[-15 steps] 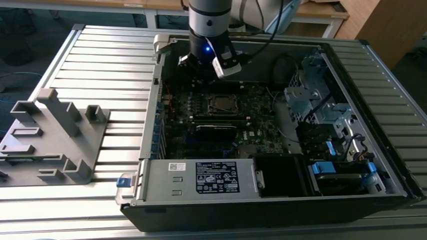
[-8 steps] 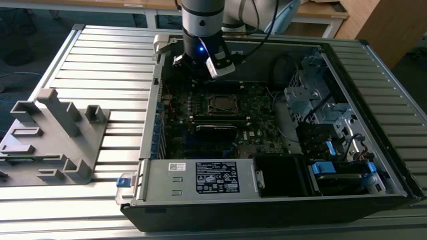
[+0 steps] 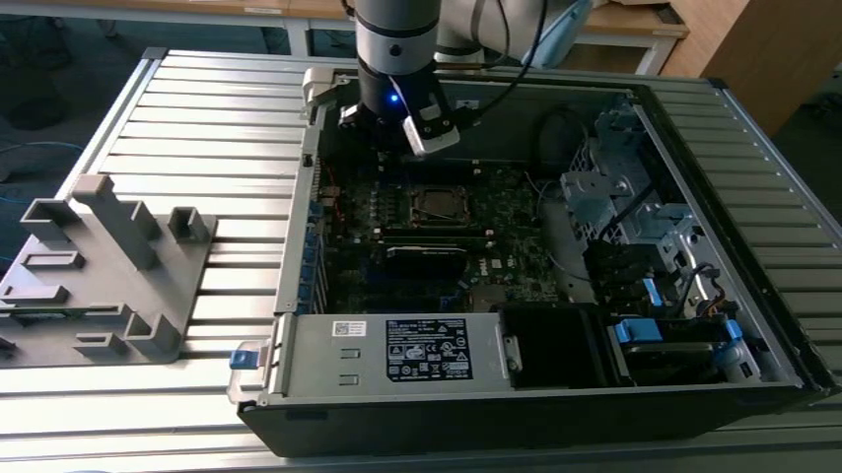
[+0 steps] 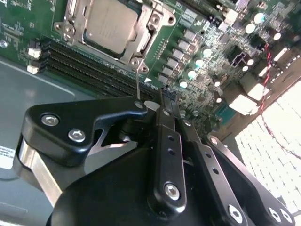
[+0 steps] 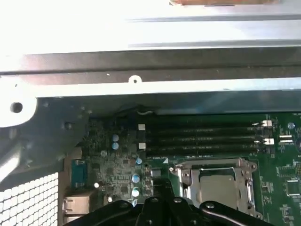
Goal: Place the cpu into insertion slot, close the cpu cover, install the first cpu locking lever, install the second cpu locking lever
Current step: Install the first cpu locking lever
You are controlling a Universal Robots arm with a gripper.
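Got a slatted bench (image 3: 197,108) with an open PC case (image 3: 296,232) on it, motherboard (image 3: 375,212) inside. Then the tool (image 4: 164,100) hanging near the memory slots (image 4: 89,70), pinched narrow, looks empty but hard to say. Lastly cpu cover (image 4: 141,43) lying flat over the insertion slot (image 4: 66,29), cpu (image 4: 110,26) sitting in its window.

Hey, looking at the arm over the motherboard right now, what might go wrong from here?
The pincer hangs close to a thin metal rod standing by the corner of the cpu cover; a slightly off push might bend the rod or let it slip. Memory slots and small round capacitors crowd that spot, so a sideways drift could knock them.
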